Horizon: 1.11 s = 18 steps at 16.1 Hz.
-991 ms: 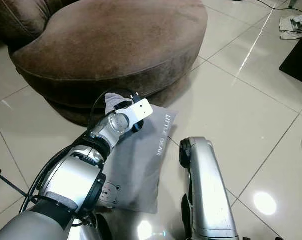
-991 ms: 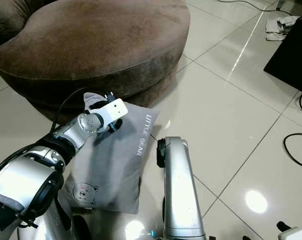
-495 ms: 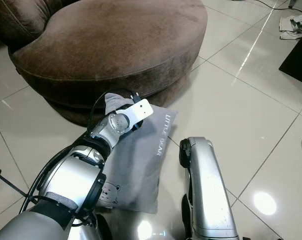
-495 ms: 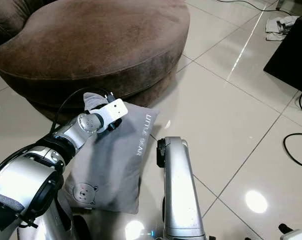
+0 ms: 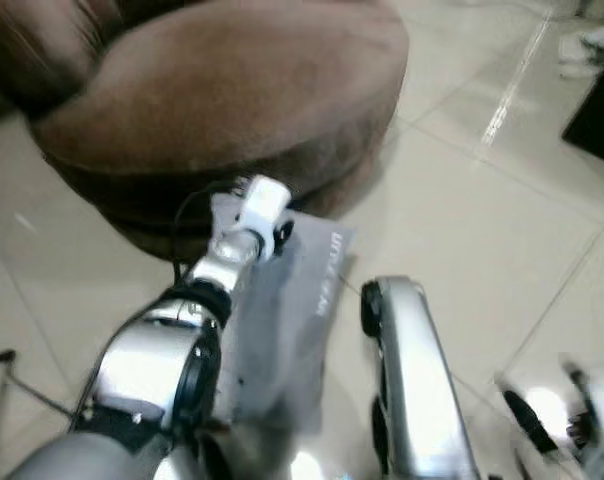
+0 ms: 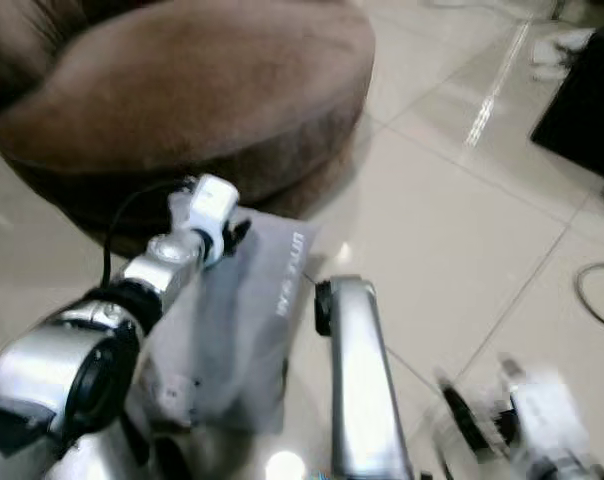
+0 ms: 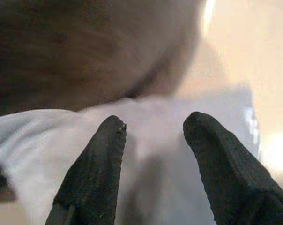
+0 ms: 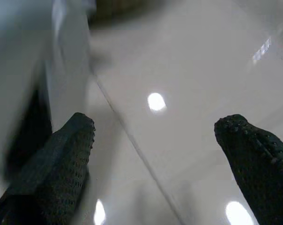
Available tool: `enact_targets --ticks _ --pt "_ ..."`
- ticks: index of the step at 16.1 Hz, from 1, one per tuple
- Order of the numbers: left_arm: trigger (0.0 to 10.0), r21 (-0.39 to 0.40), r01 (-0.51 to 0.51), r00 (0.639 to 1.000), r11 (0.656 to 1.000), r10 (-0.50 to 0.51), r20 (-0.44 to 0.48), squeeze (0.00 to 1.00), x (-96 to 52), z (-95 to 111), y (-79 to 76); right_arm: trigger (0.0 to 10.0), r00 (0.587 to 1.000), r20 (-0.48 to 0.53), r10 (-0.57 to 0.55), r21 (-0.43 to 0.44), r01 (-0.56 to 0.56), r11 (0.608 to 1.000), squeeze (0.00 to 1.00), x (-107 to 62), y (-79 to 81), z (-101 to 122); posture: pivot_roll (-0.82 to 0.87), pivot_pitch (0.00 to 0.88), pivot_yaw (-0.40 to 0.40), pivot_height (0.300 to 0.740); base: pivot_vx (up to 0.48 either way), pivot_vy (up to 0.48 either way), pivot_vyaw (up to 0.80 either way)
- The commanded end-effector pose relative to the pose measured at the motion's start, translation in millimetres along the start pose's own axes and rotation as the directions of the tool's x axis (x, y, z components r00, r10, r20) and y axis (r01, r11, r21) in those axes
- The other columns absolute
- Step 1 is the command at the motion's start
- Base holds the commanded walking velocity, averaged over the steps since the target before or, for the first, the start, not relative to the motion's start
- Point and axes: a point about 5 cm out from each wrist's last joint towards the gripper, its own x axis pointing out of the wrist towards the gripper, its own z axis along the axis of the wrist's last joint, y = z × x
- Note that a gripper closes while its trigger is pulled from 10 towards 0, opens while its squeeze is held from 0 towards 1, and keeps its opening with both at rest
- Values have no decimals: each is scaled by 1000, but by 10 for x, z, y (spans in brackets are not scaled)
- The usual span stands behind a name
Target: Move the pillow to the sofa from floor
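Motion blur smears both eye views. The left arm (image 5: 172, 350) covers the pillow (image 5: 302, 300) beneath its gripper; the pillow's lettering is still readable.

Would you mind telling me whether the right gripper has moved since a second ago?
Yes. The right gripper has swung over beside the robot's right arm, above the floor tiles.

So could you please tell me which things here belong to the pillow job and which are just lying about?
Belongs to the job:
- grey pillow on the floor
- brown sofa
- left tool, open over the pillow

Just lying about:
- crumpled cloth on the tiles
- black cable
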Motion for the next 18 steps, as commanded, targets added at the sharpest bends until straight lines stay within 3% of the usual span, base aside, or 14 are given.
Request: enact_targets --ticks 1,2,4,6,8,9,12,14,15,18 --pt "10000 -87 -29 997 996 35 66 0 -14 93 97 10000 1000 8 4 23 -4 1000 0 155 76 24 -489 10 138 310 0 0 0" --pt "10000 -123 -42 992 992 56 112 0 -21 164 132 10000 997 75 28 32 -31 999 0 431 166 144 -434 0 154 310 0 0 0" --pt "10000 -102 -30 978 994 50 203 0 -55 251 176 10000 985 158 68 49 -76 996 0 864 329 346 -348 0 173 310 0 0 0" --pt "10000 -159 -77 962 984 115 247 0 -119 244 319 10000 979 185 92 58 -104 993 0 1183 459 504 -282 0 178 310 0 0 0" --pt "10000 -169 -121 954 978 162 254 0 -193 82 354 10000 971 213 106 60 -121 991 0 1421 542 636 -244 0 174 310 0 0 0" --pt "10000 -191 -124 960 974 166 226 0 -247 -126 260 10000 964 238 121 60 -139 988 0 1531 590 731 -213 0 164 310 0 0 0" --pt "10000 -250 -153 969 956 194 150 0 -436 -603 19 10000 951 263 160 29 -174 984 0 1728 707 862 -158 0 127 310 0 0 0" --pt "10000 -271 -188 965 944 229 128 0 -512 -695 -25 10000 953 250 173 22 -184 983 0 1801 780 854 -135 0 103 310 0 0 0" --pt "10000 -285 -212 961 935 253 113 0 -568 -707 -7 10000 947 248 205 14 -215 977 0 1854 892 845 -124 0 94 310 0 0 0" --pt "10000 -274 -241 948 931 287 141 0 -569 -590 82 10000 942 254 217 12 -228 974 0 1891 1002 860 -113 0 83 310 0 0 0"
